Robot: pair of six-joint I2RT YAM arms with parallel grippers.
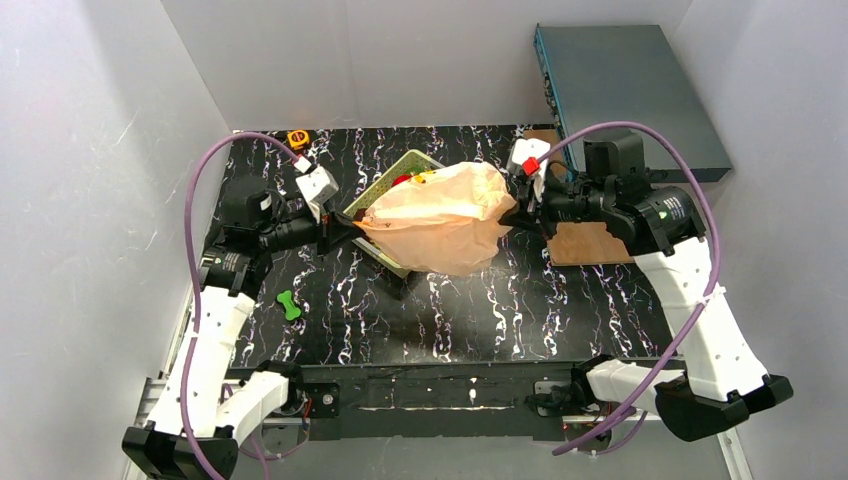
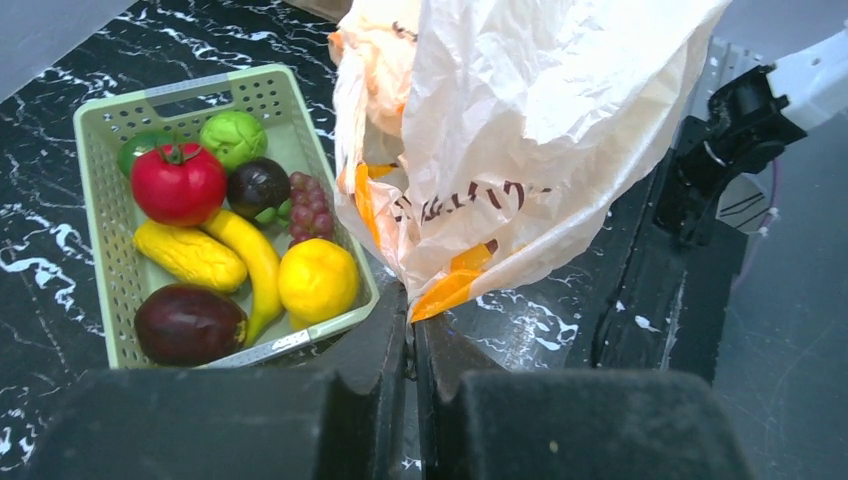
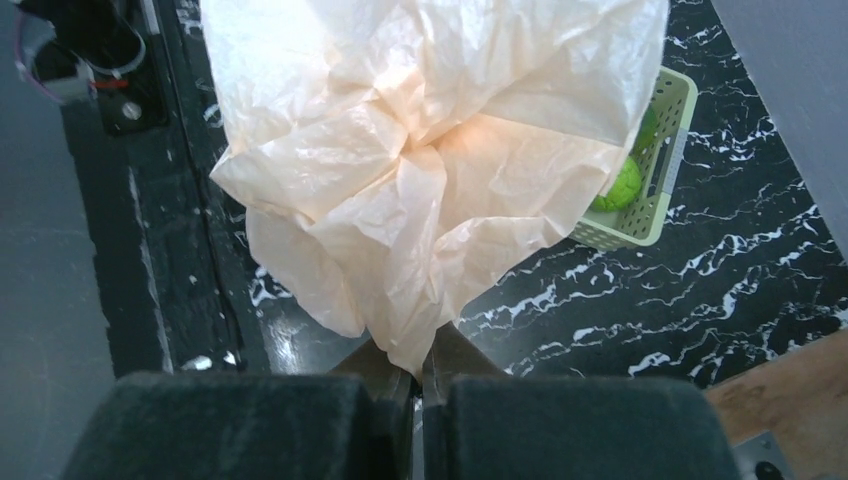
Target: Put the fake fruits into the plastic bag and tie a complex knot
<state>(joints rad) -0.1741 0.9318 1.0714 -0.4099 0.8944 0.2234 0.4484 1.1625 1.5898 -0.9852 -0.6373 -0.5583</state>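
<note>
The peach plastic bag [image 1: 440, 218] hangs stretched between both grippers above the table. My left gripper [image 1: 352, 226] is shut on the bag's left edge [image 2: 455, 285]. My right gripper [image 1: 512, 215] is shut on its right edge [image 3: 420, 345]. The fake fruits lie in the light green basket [image 2: 105, 250]: a red tomato [image 2: 178, 183], a green lime [image 2: 233, 138], a dark plum [image 2: 258, 186], grapes [image 2: 310, 205], bananas [image 2: 250, 260], a yellow citrus [image 2: 317, 280] and another dark plum [image 2: 188, 324]. No knot shows.
The basket [image 1: 400, 170] stands behind and under the bag. A green bone toy [image 1: 289, 304] lies at the left. A wooden board [image 1: 590, 243] lies under the right arm. A grey box [image 1: 625, 90] stands at the back right, a small yellow object [image 1: 298, 137] at the back left.
</note>
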